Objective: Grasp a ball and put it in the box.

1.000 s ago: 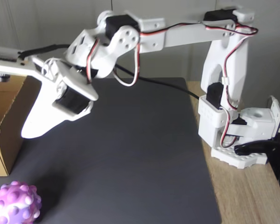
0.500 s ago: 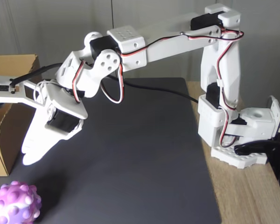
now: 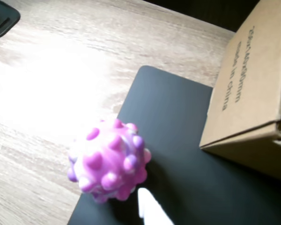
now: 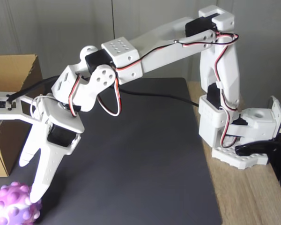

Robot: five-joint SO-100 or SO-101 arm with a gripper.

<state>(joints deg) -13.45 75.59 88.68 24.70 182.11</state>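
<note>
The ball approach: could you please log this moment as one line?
phase: reach | pincer: open, just above ball | ball: on black mat, ungrasped | box: left of mat

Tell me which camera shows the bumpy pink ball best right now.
The wrist view: the ball sits whole and close, its bumps distinct, at the corner of the black mat. In the fixed view the ball sits in the bottom-left corner, cut by the frame edge, with a gripper fingertip overlapping it.
</note>
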